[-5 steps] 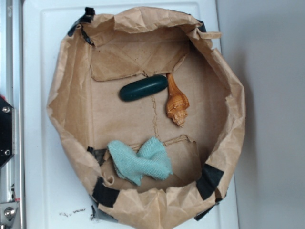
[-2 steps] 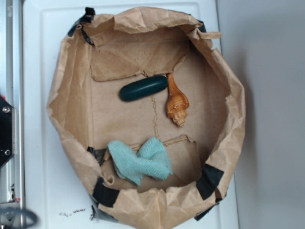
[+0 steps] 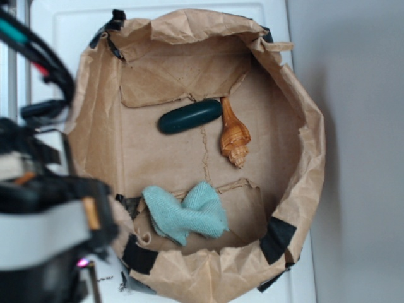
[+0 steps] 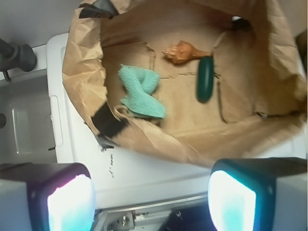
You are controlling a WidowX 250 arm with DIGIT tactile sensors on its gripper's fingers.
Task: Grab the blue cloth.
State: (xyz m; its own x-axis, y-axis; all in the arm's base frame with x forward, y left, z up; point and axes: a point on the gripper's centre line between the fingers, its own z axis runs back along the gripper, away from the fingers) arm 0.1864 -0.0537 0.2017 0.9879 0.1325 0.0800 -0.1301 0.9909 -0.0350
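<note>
The blue cloth (image 3: 185, 214), a pale teal woven piece with a bow-like outline, lies on the floor of the brown paper basin (image 3: 307, 136), near its front wall. In the wrist view the cloth (image 4: 139, 92) lies ahead and above my fingers, inside the paper wall (image 4: 82, 72). My gripper (image 4: 151, 197) is open and empty, its two fingers wide apart over the white surface outside the basin. In the exterior view my arm (image 3: 44, 221) is a blurred dark mass at the lower left, left of the cloth.
A dark green smooth oval (image 3: 189, 117) and an orange spiral shell (image 3: 233, 136) lie further back in the basin; both show in the wrist view, the oval (image 4: 205, 79) and the shell (image 4: 182, 52). Crumpled paper walls with black tape (image 3: 276, 240) ring the basin. The white base (image 3: 47, 57) surrounds it.
My arm has come into the exterior view from the left and now covers the lower left corner. The cloth, oval and shell have not moved.
</note>
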